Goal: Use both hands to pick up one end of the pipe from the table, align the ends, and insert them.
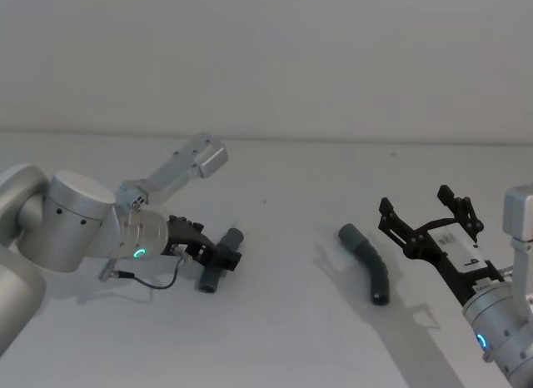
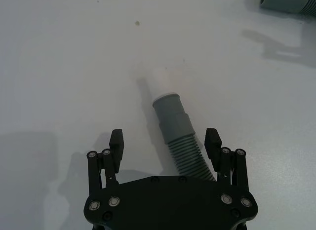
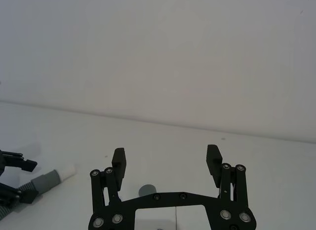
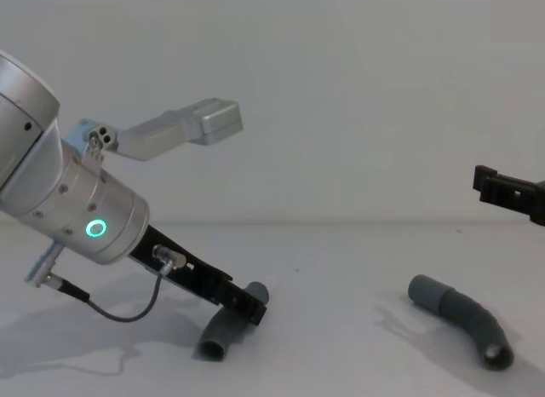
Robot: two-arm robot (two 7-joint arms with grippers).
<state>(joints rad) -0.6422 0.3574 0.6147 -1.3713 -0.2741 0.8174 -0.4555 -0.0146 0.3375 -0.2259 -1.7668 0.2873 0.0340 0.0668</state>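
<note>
The silver left arm (image 1: 71,226) is nearest in the head view. It reaches in from the left edge, with a green ring (image 1: 138,253) lit near its wrist and a thin cable (image 1: 154,281) looping beneath it. The left end effector (image 1: 215,251) sits low over the white desk (image 1: 283,338), its black fingers on either side of the white-tipped pipe piece (image 1: 234,237), which lies left of centre. The socket pipe piece (image 1: 367,261) lies alone right of centre, well apart from the first. Just right of it, the right end effector (image 1: 429,215) hangs above the desk, spread wide and holding nothing.

In the left wrist view, the left end effector (image 2: 164,141) is wide open. Its fingers (image 2: 116,141) straddle the ribbed body of the white-tipped pipe piece (image 2: 174,122) with a gap on each side, so nothing is clamped. The white tip (image 2: 163,82) points away from the end effector and rests on the desk. One end of the socket pipe piece (image 2: 289,2) shows farther off.

In the right wrist view, the right end effector (image 3: 166,158) is fully parted and empty, and a round grey end of the socket pipe piece (image 3: 146,190) shows beneath it. Farther off lies the white-tipped pipe piece (image 3: 49,179).

In the chest view, the left end effector (image 4: 243,305) slants down to the white-tipped pipe piece (image 4: 215,339) on the left. The socket pipe piece (image 4: 464,316) lies flat on the right, with the right end effector (image 4: 502,191) above it at the right edge.
</note>
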